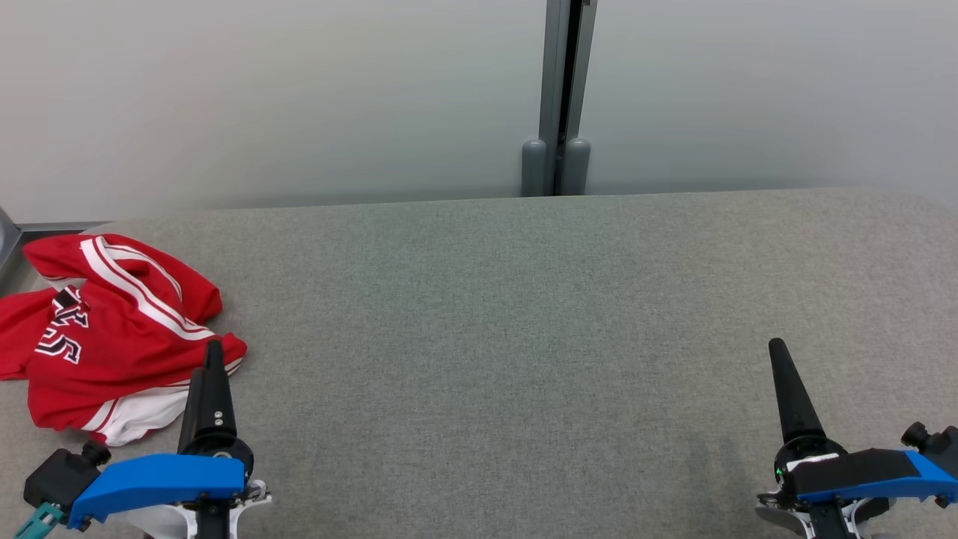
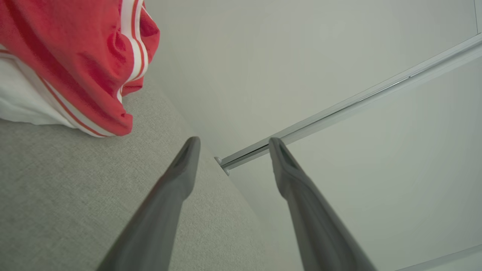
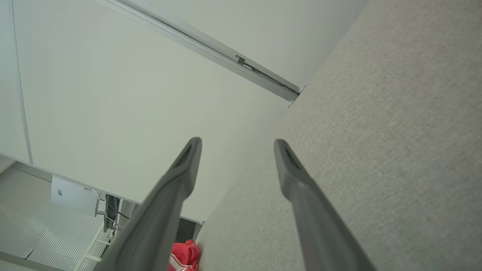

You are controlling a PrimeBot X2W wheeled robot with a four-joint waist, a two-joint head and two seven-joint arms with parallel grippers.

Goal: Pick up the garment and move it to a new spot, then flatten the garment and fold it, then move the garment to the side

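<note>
A crumpled red-and-white striped jersey (image 1: 112,322) lies heaped at the left end of the grey fabric table (image 1: 524,337). The left gripper (image 1: 214,348) hovers just beside it, fingers parted, empty, seemingly poised to grab. The right gripper (image 1: 778,348), likewise parted and empty, hangs well apart.

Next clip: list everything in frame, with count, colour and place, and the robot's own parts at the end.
jersey: 1, red with white stripes and black-and-white lettering, crumpled at the table's left end
table: 1, grey fabric top, across the foreground
wall panels: 2, pale grey, behind the table
post: 1, grey, upright between the panels
white box: 1, white, low beyond the table's far end, what it is unclear
left gripper: 1, dark fingers, open, beside the jersey, not touching it
right gripper: 1, dark fingers, open, over bare table at the right
</note>
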